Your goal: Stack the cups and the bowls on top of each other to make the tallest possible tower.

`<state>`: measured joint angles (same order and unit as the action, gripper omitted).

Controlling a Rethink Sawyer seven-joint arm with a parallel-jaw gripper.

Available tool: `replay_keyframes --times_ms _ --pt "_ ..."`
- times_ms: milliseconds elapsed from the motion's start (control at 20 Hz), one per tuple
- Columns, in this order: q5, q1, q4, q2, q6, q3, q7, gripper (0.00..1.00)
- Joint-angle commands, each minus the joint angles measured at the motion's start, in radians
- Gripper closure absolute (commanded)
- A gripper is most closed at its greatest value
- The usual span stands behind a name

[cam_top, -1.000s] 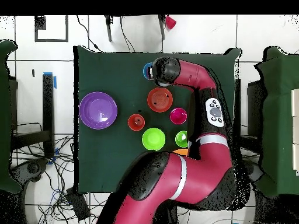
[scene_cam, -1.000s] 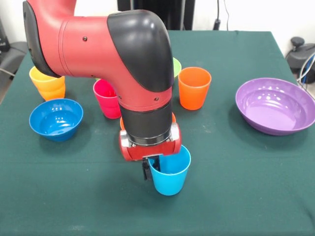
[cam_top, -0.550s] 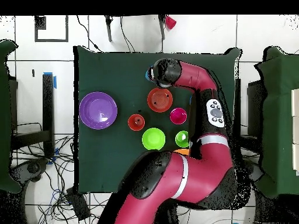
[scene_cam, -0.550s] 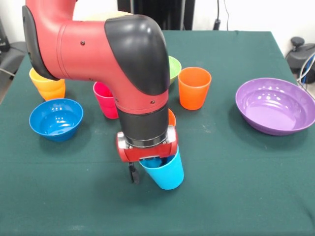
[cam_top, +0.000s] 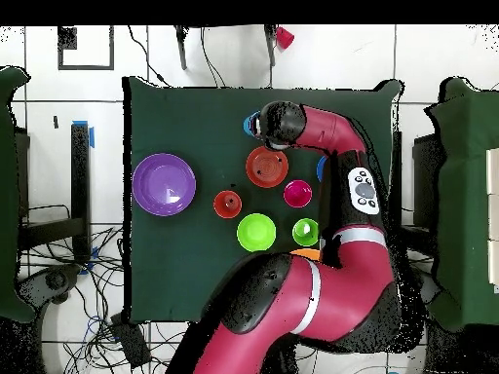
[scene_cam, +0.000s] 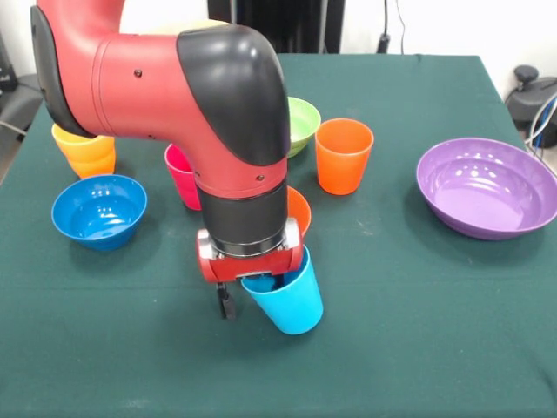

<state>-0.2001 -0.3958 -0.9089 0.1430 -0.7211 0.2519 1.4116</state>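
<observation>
Letting go of the tilted light blue cup (scene_cam: 285,300), the pincer (scene_cam: 248,296) is open.

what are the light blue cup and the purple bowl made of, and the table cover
Light blue cup: looks like smooth plastic, even colour with a soft sheen. Purple bowl: glossy plastic, bright highlights inside. Table cover: probably matte green cloth or felt, no shine.

Five plastic cups (scene_cam: 344,155) and four plastic bowls (scene_cam: 487,187).
</observation>
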Motion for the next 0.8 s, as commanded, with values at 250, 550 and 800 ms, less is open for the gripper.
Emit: replay_keyframes --times_ms 250,550,800 --pt "-0.073 0.010 -0.111 0.023 -0.045 0.054 -0.145 0.00" --pt "-0.045 0.022 -0.198 0.121 -0.091 0.050 -0.100 0.00" --pt "-0.023 0.026 -0.247 0.166 -0.120 0.054 -0.066 0.00"
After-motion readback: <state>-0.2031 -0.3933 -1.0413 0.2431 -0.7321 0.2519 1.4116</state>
